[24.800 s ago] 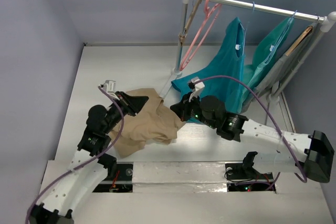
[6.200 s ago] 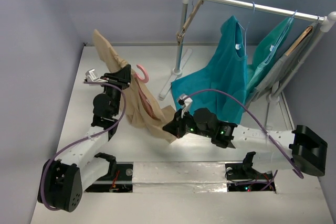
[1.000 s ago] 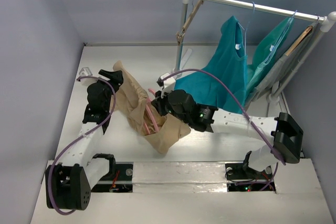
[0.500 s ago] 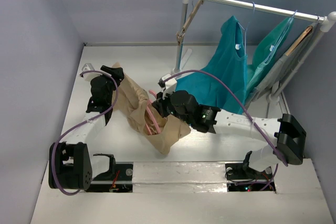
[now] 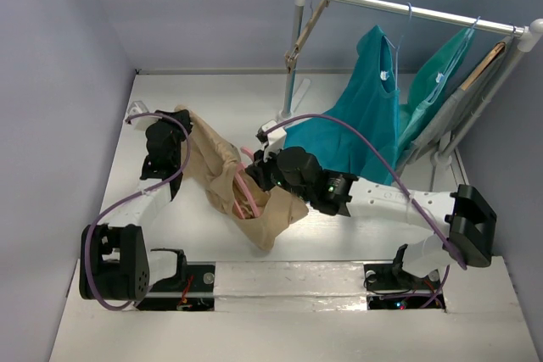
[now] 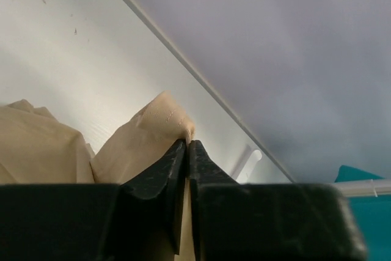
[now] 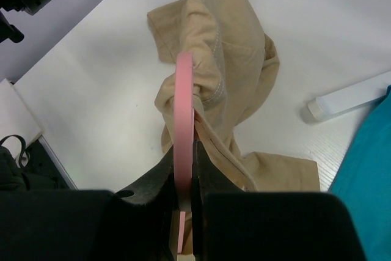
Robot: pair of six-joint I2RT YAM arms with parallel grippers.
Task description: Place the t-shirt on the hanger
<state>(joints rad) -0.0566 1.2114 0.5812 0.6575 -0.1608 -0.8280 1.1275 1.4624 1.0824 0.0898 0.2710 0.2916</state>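
The tan t-shirt (image 5: pixel 222 177) hangs bunched between my two grippers above the table, its lower end resting near the front edge. My left gripper (image 5: pixel 180 116) is shut on an upper corner of the shirt (image 6: pixel 160 114), seen pinched between the black fingers in the left wrist view. My right gripper (image 5: pixel 261 169) is shut on the pink hanger (image 5: pixel 243 192), whose arm runs down inside the shirt. In the right wrist view the hanger (image 7: pixel 184 99) stands edge-on between the jaws, with the shirt (image 7: pixel 227 59) draped round it.
A clothes rail (image 5: pixel 407 11) stands at the back right with teal garments (image 5: pixel 361 108), thin blue hangers and a wooden hanger (image 5: pixel 304 36). Its white foot (image 5: pixel 280 129) lies just behind my right gripper. Grey walls close the left and back.
My left gripper has drawn the shirt corner to the left, stretching the fabric. My right gripper and the hanger have barely moved.
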